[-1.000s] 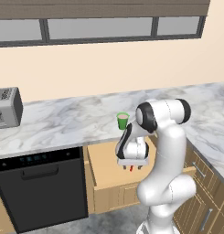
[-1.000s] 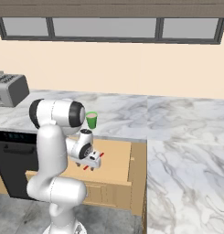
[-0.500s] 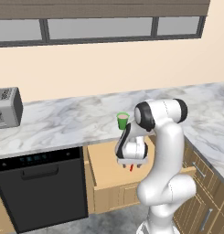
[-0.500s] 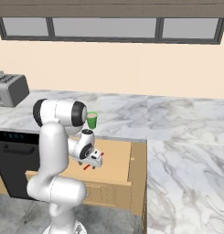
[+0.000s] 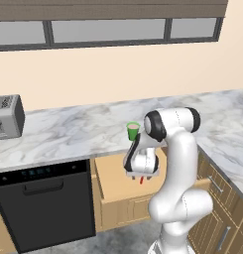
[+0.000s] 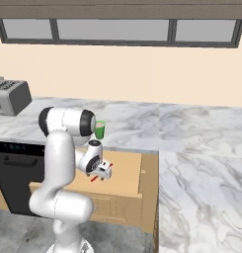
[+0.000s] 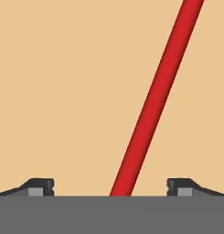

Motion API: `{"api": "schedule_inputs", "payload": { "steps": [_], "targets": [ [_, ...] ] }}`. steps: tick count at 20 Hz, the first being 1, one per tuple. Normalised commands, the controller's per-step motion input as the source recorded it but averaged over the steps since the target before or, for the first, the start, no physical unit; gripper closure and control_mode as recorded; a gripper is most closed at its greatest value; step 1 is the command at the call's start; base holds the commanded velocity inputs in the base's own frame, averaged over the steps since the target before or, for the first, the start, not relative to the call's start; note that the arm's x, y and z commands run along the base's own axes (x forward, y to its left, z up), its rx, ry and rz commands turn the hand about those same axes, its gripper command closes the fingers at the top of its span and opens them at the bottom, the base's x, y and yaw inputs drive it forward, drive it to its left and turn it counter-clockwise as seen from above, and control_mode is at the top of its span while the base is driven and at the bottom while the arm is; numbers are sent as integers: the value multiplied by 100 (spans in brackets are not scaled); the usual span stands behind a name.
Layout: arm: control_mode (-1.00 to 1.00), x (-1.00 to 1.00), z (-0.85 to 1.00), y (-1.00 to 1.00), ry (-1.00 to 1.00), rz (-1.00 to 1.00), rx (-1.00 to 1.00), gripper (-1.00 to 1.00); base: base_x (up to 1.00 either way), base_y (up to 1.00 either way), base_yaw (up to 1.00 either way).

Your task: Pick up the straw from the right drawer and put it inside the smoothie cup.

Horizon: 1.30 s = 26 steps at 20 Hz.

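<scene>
The red straw [image 7: 154,100] lies flat on the tan bottom of the open right drawer [image 5: 113,176] [image 6: 125,170]. My gripper [image 7: 111,185] hangs low inside the drawer, pointing down, open, with the straw running up between its two fingertips [image 7: 40,185] and closer to the right one. From the base views the gripper [image 5: 141,173] [image 6: 103,170] covers most of the straw [image 5: 142,180] [image 6: 95,179], so only short red ends show. The green smoothie cup [image 5: 133,131] [image 6: 100,129] stands upright on the marble counter just behind the drawer.
A toaster [image 5: 6,124] [image 6: 11,96] sits far left on the counter. A black dishwasher [image 5: 43,198] stands left of the drawer. Wooden cabinet drawers with bar handles [image 5: 217,198] line the right side. The counter wraps around to the right [image 6: 201,163].
Hardly anything differs. The hand has edged very slightly over the straw, and its jaws stand wide as before.
</scene>
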Motion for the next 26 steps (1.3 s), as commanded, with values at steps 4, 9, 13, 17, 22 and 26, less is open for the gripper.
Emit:
{"api": "schedule_inputs", "payload": {
  "steps": [4,9,13,17,22,26],
  "targets": [
    [-100,11,-18,0,-3,0,0,-100,0,0,0],
    [-100,-6,-48,0,-3,0,0,100,0,0,0],
    [-100,-52,-58,0,-2,-1,-3,100,0,0,0],
    [-100,-90,-57,-14,-3,-7,-1,100,0,0,0],
    [-100,-99,-47,-21,-1,-9,0,100,0,0,0],
    [-100,-69,-17,-16,0,-9,0,100,0,0,0]
  ]
}}
